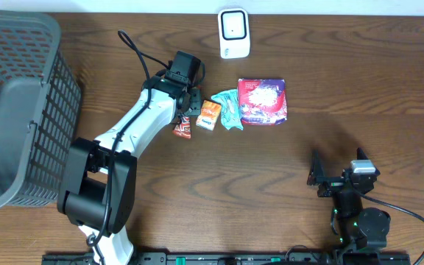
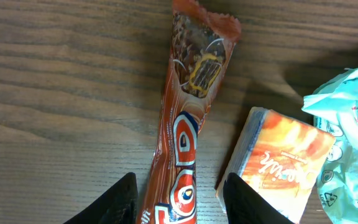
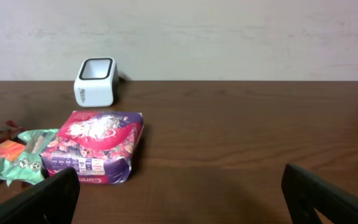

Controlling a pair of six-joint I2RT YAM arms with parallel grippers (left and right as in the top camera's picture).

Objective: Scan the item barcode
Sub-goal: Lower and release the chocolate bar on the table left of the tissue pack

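Snack bar (image 2: 188, 106), flat on desk (image 2: 55, 93): long axis straight ahead between my left end effector's (image 2: 180, 183) half-spread, empty jaws; right end effector (image 3: 179, 180) spread wide, well apart.

Wooden table (image 1: 197, 199): basket (image 1: 57, 96), scanner (image 1: 233, 32), chocolate bar (image 1: 183, 130), orange box (image 1: 209, 115), teal packet (image 1: 230, 109), pink pack (image 1: 263, 101).

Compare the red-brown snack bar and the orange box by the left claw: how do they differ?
The snack bar is a long, narrow, crimped wrapper; the orange box is a short rectangular carton. The bar lies between the open fingers of the left claw; the box sits just outside them. Both lie flat on the wooden table, side by side.
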